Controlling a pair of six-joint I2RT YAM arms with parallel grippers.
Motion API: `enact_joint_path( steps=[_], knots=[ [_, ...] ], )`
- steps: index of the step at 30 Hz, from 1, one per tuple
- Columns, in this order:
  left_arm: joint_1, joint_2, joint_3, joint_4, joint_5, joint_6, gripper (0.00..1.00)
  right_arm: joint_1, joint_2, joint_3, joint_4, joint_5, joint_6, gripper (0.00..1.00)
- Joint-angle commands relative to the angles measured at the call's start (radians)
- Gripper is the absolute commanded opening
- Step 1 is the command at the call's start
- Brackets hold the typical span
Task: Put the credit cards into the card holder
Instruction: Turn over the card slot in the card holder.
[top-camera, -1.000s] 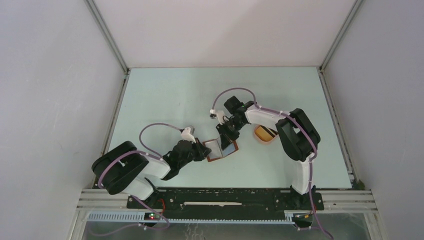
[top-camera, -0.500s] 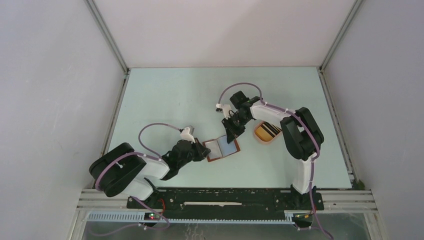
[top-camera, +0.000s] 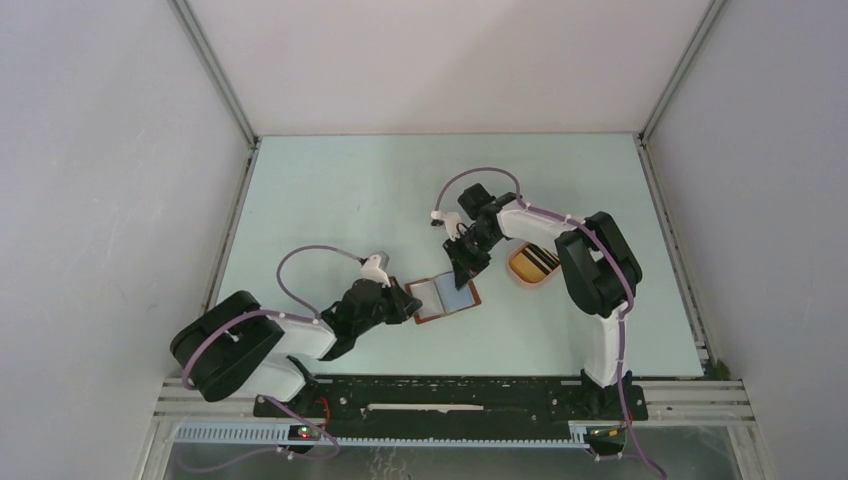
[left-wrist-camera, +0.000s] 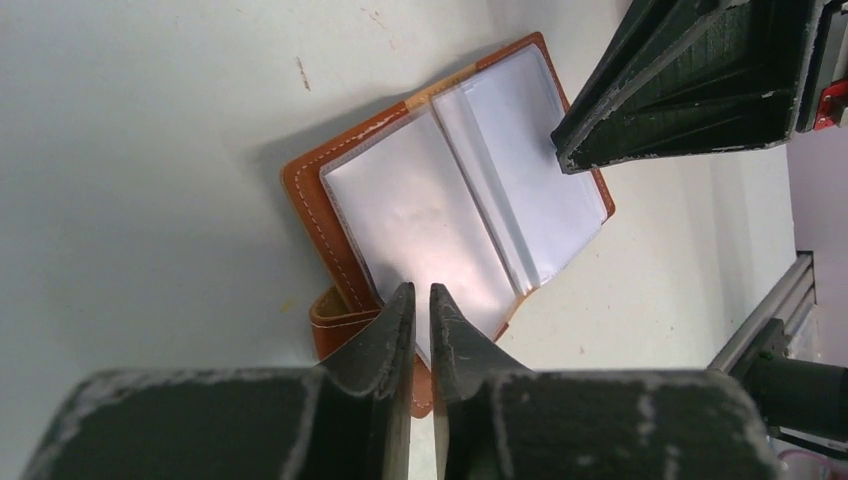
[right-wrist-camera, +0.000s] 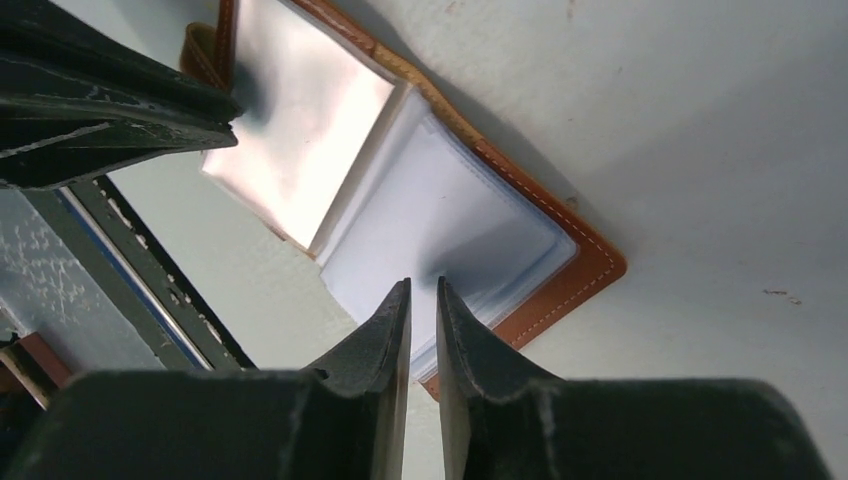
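Overhead view: we see the card holder (top-camera: 443, 297) lying open on the pale table (top-camera: 340, 200) btwn the two arms, clear sleeves (left-wrist-camera: 470, 190) facing up. The left gripper (top-camera: 402, 302) sits at its edge nearest the left arm. The right gripper (top-camera: 462, 270) hangs over the other half, which looks pale blue, poss. a card in the sleeve. Both sets of fingers are drawn almost together w/ only a thin slit; we can't tell if either pinches anything. More credit cards (top-camera: 540, 259) lie in the orange tray (top-camera: 513, 270) just beside.

Risks, as we judge them: the card holder isn't fixed, so if the left gripper slips, a push from the right could slide it or fold it closed. The sleeves look flimsy & glossy; a card fed at an angle may buckle the plastic or skid over the top. The grippers are near each other & could collide.
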Motion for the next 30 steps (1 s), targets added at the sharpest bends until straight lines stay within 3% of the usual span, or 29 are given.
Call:
enact_joint_path(
  steps=[1,13,22,24,27,29,30],
  knots=[
    [0.003,-0.056,0.025,-0.024,0.055,0.028,0.16,0.014,-0.110,0.027,-0.021,-0.068,-0.059,0.23],
    [0.003,-0.204,0.045,-0.114,0.086,0.057,0.28,0.017,-0.217,0.022,-0.054,-0.158,-0.121,0.24],
    [0.003,-0.476,0.074,-0.243,0.060,0.220,0.37,0.003,-0.514,-0.058,0.033,-0.048,-0.199,0.26],
    [0.003,-0.554,0.093,-0.300,0.051,0.287,0.40,-0.003,-0.602,-0.117,0.139,0.022,-0.205,0.36],
    [0.004,-0.657,0.113,-0.349,0.020,0.376,0.49,-0.038,-0.656,-0.204,0.262,0.075,-0.096,0.87],
    [0.006,-0.703,0.117,-0.355,-0.004,0.422,0.69,-0.091,-0.579,-0.172,0.172,-0.114,-0.087,0.90],
    [0.008,-0.716,0.116,-0.349,-0.019,0.431,0.85,-0.108,-0.520,-0.145,0.109,-0.201,-0.094,0.86]
  ],
)
